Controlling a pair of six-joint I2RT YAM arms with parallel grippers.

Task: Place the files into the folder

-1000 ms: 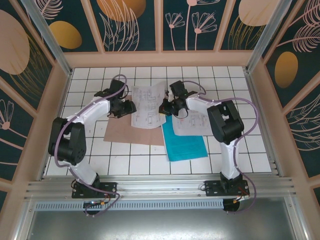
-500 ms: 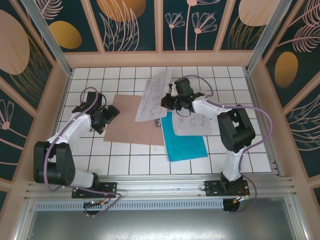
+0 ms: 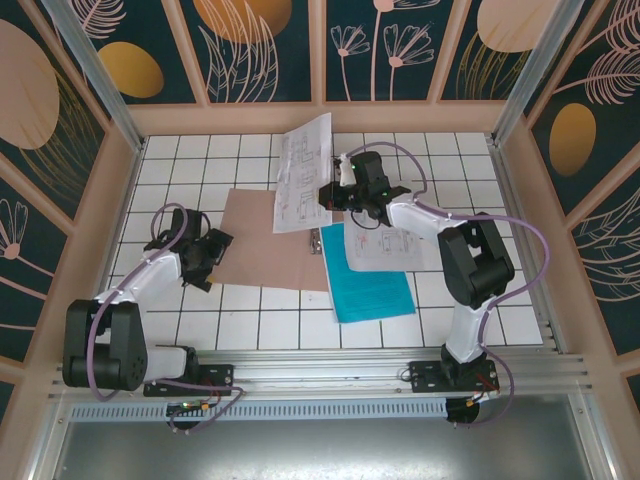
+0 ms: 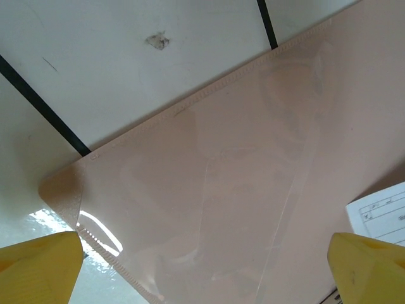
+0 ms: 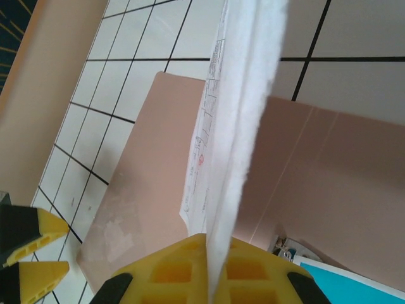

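Yellow-tipped left gripper, centre left, is held with fingers apart at the left corner of the flat pinkish-brown folder. At upper centre a printed white sheet is clamped, raised, by the right gripper; a teal sheet is seen right of centre.

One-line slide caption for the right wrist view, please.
Right hand pinches a printed white sheet, seen edge-on, above the pinkish-brown folder lying on the tiled table.

I logged the white tiled table: floral panels behind it, aluminium rail along its near edge, small scuff on one tile.
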